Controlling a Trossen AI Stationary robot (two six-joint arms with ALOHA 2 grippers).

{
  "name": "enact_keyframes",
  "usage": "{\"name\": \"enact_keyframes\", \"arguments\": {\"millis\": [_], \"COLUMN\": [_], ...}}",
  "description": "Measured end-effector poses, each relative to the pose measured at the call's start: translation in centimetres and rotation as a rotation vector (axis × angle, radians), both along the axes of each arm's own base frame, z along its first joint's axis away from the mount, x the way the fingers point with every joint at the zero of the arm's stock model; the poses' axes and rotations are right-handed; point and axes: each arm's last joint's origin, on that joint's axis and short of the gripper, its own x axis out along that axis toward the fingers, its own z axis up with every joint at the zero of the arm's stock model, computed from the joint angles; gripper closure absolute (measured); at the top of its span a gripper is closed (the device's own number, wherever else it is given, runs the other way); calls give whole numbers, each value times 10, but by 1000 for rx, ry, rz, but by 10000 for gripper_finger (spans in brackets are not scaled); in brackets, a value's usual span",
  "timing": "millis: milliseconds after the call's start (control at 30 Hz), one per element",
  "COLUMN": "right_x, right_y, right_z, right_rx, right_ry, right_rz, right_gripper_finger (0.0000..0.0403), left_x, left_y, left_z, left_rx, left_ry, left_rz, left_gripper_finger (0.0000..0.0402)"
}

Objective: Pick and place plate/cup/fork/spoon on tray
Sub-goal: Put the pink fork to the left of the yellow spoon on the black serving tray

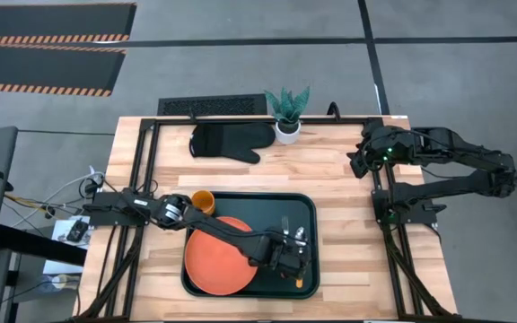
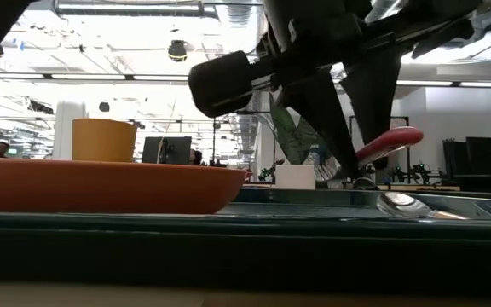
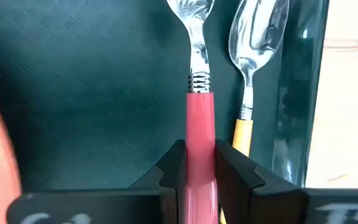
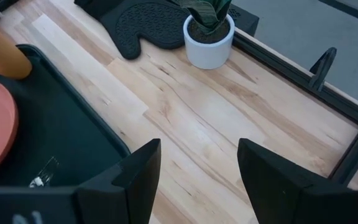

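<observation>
The dark green tray (image 1: pixel 305 208) holds the orange plate (image 1: pixel 214 260) at its near left, with the orange-yellow cup (image 1: pixel 203 202) at its far left corner. The spoon (image 3: pixel 253 56) lies along the tray's right rim; its orange-yellow handle shows in the high view (image 1: pixel 301 282). My left gripper (image 1: pixel 287 251) is over the tray's right part, shut on the fork (image 3: pixel 199 81), whose tines (image 3: pixel 191 12) point toward the far edge. My right gripper (image 4: pixel 197 168) is open and empty above the table's far right (image 1: pixel 359 161). My left gripper pinches the fork's pink-red handle (image 3: pixel 200 134) between its two fingers (image 3: pixel 173 168), behind the metal collar. The fingers come down from above. In the low view the fork (image 2: pixel 390 141) is tilted, handle end up, tines (image 2: pixel 326 170) low over the tray floor.
A black oven mitt (image 1: pixel 232 141) and a white pot with a green plant (image 1: pixel 287 126) lie at the table's far edge. Bare wood lies right of the tray (image 1: pixel 348 233). Black frame rails run along the table's left and right sides.
</observation>
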Motion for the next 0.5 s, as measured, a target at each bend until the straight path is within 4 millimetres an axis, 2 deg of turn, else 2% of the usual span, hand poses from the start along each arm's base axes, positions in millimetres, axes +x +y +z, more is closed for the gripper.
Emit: {"name": "enact_keyframes", "arguments": {"millis": [167, 500], "right_x": [0, 0], "right_y": [0, 0], "right_z": [0, 0], "right_rx": [-4, -5], "right_ry": [1, 0], "right_rz": [4, 5], "right_gripper_finger": [164, 164], "left_x": [8, 8], "left_y": [-7, -8], "left_z": [-24, -27], "left_rx": [-47, -69], "left_ry": [0, 26], "left_rz": [-21, -34], "left_gripper_finger": [353, 353]}}
